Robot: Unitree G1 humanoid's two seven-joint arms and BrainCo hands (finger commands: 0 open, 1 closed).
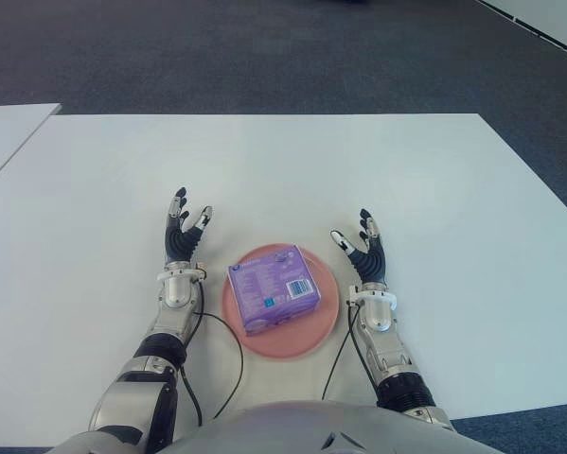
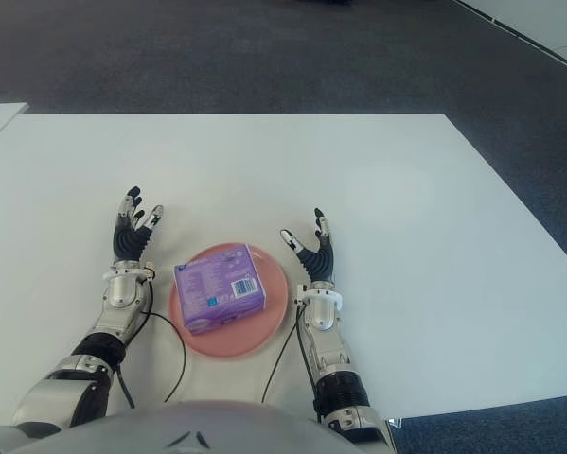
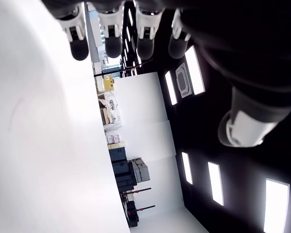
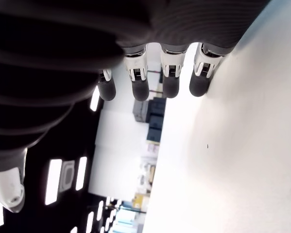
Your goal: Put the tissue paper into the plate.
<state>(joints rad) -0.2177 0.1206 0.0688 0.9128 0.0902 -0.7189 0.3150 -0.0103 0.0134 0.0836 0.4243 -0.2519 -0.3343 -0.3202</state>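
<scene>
Sitting square in the middle of a pink plate (image 1: 326, 317) is the tissue paper (image 1: 273, 294), a flat purple pack with a white barcode label on its top face, turned a little askew so one corner reaches toward the plate's far rim. The plate rests on a white table (image 1: 453, 189), close to the robot's body, with the rest of the tabletop stretching away bare toward dark carpet (image 1: 264, 57).

The left hand (image 1: 184, 235) shows just beside the plate on its left, palm turned inward, fingers straight and spread, holding nothing. Its wrist view bears that out: the fingertips (image 3: 113, 46) fan apart with only the tabletop and the room beyond them.

The right hand (image 1: 363, 250) shows just beside the plate on its right, likewise extended with fingers apart and the thumb angled toward the plate, grasping nothing. In its own wrist view the fingertips (image 4: 170, 87) line up straight over the white surface.

Neither hand touches the pack or the plate. Thin black cables (image 1: 236, 350) loop from each forearm across the table near the plate's near edge.
</scene>
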